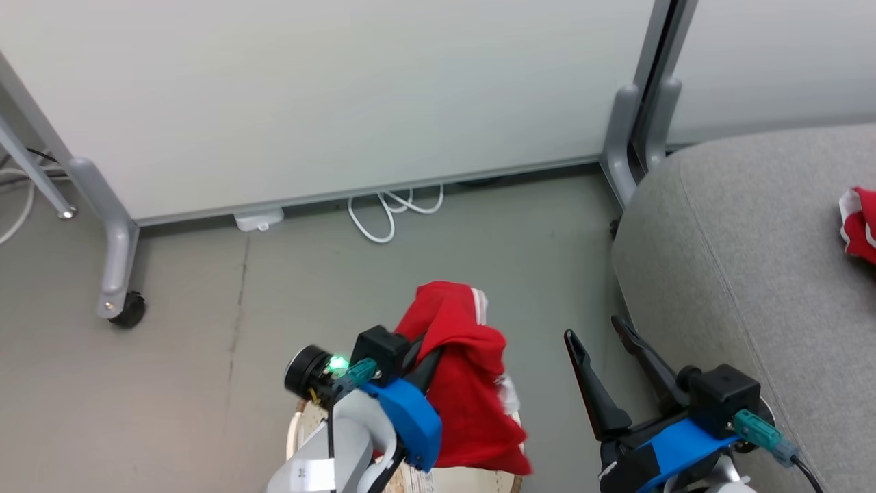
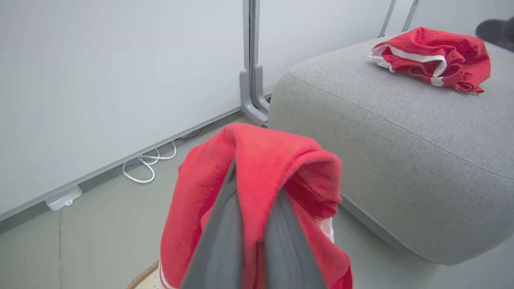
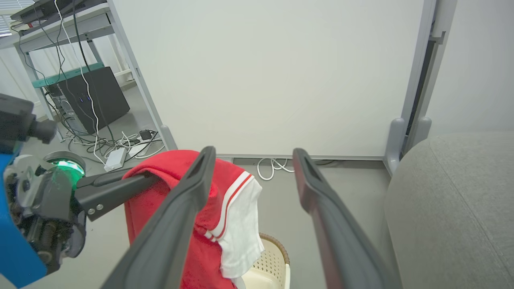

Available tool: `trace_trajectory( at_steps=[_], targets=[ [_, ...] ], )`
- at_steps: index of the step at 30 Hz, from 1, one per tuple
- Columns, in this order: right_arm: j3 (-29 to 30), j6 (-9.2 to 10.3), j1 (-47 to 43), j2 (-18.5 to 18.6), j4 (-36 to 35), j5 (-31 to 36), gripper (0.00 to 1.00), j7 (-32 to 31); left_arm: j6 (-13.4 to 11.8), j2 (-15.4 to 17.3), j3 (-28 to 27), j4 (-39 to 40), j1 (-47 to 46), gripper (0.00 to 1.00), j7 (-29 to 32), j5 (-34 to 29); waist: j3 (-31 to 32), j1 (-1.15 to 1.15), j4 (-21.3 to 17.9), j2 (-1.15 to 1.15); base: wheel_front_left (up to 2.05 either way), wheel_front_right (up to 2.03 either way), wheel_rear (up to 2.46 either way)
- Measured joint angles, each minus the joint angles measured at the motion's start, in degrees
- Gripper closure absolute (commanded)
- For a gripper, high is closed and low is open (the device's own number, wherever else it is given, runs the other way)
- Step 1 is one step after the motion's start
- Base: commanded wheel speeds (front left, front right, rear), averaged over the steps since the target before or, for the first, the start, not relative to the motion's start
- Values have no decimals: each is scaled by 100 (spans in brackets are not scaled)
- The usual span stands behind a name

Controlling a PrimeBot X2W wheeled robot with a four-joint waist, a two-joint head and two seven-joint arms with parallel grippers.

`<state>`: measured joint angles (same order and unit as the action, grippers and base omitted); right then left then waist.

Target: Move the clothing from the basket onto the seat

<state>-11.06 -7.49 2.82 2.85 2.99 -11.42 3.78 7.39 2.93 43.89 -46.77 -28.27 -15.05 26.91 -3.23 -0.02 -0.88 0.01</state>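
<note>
My left gripper (image 1: 426, 350) is shut on a red garment (image 1: 469, 383) with a white striped sleeve (image 3: 237, 216), which hangs over the cream basket (image 3: 274, 257). Part of the basket's brown rim (image 1: 298, 411) shows under my left arm. The cloth drapes over both left fingers (image 2: 225, 241) and hides their tips. My right gripper (image 1: 594, 330) stands open and empty between the hanging garment and the grey seat (image 1: 739, 287). A second red garment with white trim (image 2: 433, 56) lies bunched on top of the seat (image 2: 401, 140), near its far side.
White partition panels (image 1: 328, 96) on grey wheeled legs (image 1: 116, 274) close off the back. A white cable (image 1: 390, 212) and a power block (image 1: 259, 220) lie on the floor at their foot. A desk with a dark computer (image 3: 96, 96) and wires stands further left.
</note>
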Motion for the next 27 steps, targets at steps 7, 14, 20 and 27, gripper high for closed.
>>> trace_trajectory(
  at_steps=[7,14,20,27],
  targets=[
    [-54,1,-126,0,60,-65,0,-2,0,-1,431,408,-379,100,-1,234,335,0,169,0,0,0,0],
    [-53,1,-199,0,123,-69,0,-18,0,-3,700,716,-860,100,0,438,471,1,200,0,0,0,0],
    [-32,1,-288,0,166,-68,0,-18,0,-2,869,859,-1275,100,-1,659,552,1,190,0,0,0,0],
    [-20,1,-328,0,181,-69,0,-20,1,-3,1066,910,-1545,100,-1,798,639,2,121,0,0,0,0]
  ],
)
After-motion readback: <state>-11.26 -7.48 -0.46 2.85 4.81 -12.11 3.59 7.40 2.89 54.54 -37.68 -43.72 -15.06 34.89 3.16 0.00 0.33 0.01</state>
